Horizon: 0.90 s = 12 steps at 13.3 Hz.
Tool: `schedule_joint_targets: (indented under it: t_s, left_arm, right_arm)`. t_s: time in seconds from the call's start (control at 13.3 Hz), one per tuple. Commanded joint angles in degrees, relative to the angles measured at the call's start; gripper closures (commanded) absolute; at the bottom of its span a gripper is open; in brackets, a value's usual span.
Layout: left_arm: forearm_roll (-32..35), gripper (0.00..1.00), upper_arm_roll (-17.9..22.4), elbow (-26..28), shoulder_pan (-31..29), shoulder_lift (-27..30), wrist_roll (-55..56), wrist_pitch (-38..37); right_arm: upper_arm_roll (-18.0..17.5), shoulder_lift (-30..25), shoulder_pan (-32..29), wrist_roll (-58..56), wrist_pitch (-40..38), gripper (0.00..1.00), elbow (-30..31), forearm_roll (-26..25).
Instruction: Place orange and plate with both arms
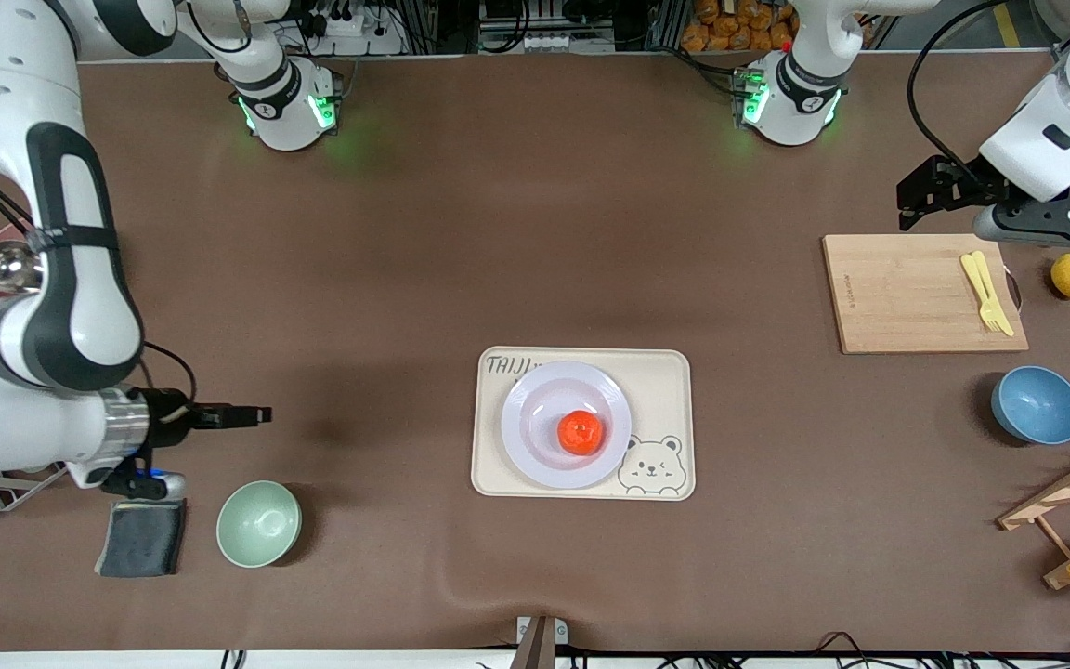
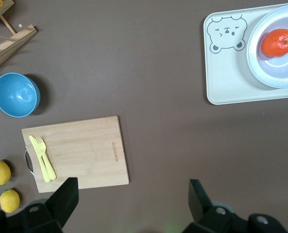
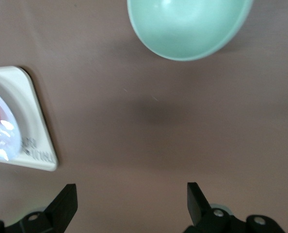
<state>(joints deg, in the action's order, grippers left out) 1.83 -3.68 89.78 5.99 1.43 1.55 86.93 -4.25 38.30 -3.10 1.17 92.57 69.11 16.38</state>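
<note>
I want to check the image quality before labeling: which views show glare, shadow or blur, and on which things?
Front view: sharp, with soft glare on the plate around the orange and green light at both arm bases. Left wrist view: sharp, the blue bowl casts a short shadow. Right wrist view: softer focus, glare on the plate's rim, a faint dark shadow on the cloth near the green bowl.

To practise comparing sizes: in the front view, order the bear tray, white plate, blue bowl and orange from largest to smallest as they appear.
1. Bear tray
2. White plate, resting on the tray
3. Blue bowl
4. Orange, sitting on the plate

All lie on the table, so nearness hardly affects this ranking.
</note>
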Motion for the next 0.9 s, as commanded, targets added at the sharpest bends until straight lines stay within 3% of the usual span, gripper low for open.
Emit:
schedule_joint_targets:
  t_s: [0.0, 0.15, 0.37, 0.6, 0.82]
  left_arm:
    - [-1.48, 0.0, -0.01, -0.39, -0.27, 0.15, -0.32, -0.18]
    - [-1.48, 0.0, -0.01, -0.39, -0.27, 0.15, -0.32, -0.18]
    - [-1.48, 0.0, -0.01, -0.39, -0.27, 0.15, -0.32, -0.18]
    - [-1.48, 0.0, -0.01, -0.39, -0.27, 0.15, -0.32, -0.18]
    - [-1.48, 0.0, -0.01, -0.39, -0.27, 0.15, -0.32, -0.18]
  right_arm:
    - [0.12, -7.16, -0.94, 1.46, -5.71, 0.0, 0.14, -5.73]
    - [0.91, -12.17, -0.94, 3.04, -9.06, 0.0, 2.94, -7.84]
    - [0.91, -23.85, -0.76, 3.14, -5.4, 0.0, 15.75, -12.14]
    - [0.91, -32.56, -0.85, 3.05, -1.08, 0.0, 27.1, -12.95]
    - [1.0, -37.85, -1.46, 3.22, -0.89, 0.0, 31.17, -13.39]
